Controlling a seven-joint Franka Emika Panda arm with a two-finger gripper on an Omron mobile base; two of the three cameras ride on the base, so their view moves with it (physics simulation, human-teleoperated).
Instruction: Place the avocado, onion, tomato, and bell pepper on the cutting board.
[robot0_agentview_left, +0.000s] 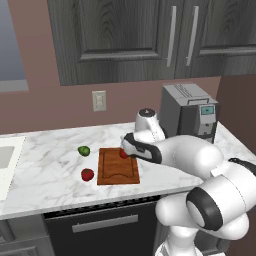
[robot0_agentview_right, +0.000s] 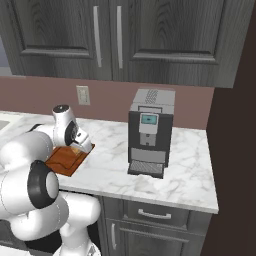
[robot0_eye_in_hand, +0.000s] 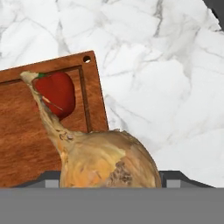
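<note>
The hand view shows the jaws gripping the onion (robot0_eye_in_hand: 107, 159) above the cutting board's (robot0_eye_in_hand: 26, 144) corner, a red vegetable (robot0_eye_in_hand: 57, 94) at eleven o'clock; the left base view adds the avocado (robot0_agentview_left: 84, 150) on the counter (robot0_agentview_left: 45, 160).

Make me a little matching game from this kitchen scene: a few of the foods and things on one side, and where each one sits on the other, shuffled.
Things:
1. onion
2. avocado
3. red vegetable with a green stem
4. coffee machine

Places:
A. on the cutting board, near its far corner
B. on the marble counter, left of the board
C. held in the end effector, above the board's edge
D. on the counter, right of the board, by the wall

Pairs: 1-C, 2-B, 3-A, 4-D
</note>
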